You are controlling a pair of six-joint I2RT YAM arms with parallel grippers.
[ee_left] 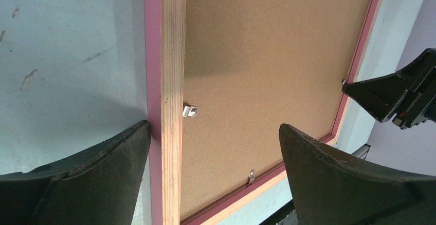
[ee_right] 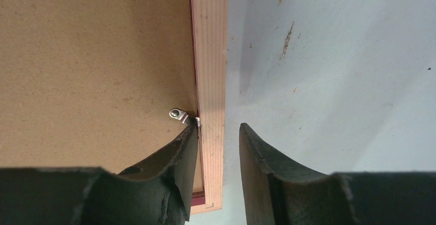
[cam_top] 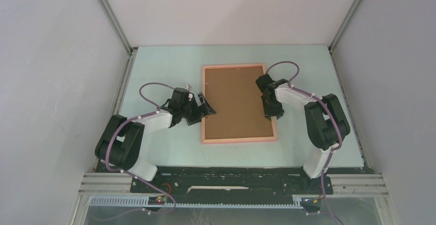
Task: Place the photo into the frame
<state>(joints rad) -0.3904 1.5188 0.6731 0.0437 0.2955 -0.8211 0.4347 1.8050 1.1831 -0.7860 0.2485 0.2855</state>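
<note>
Left tool [ee_left: 215, 127]: spread wide, straddling frame [cam_top: 239, 139] left rail.
Right tool [ee_right: 218, 127]: spread partway, astride right rail.
Hidden: anything beneath backing board [cam_top: 236, 101].

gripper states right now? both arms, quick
Left gripper: open wide, straddling the frame's left edge, holding nothing.
Right gripper: partly open astride the frame's right edge, not clamped.
</note>
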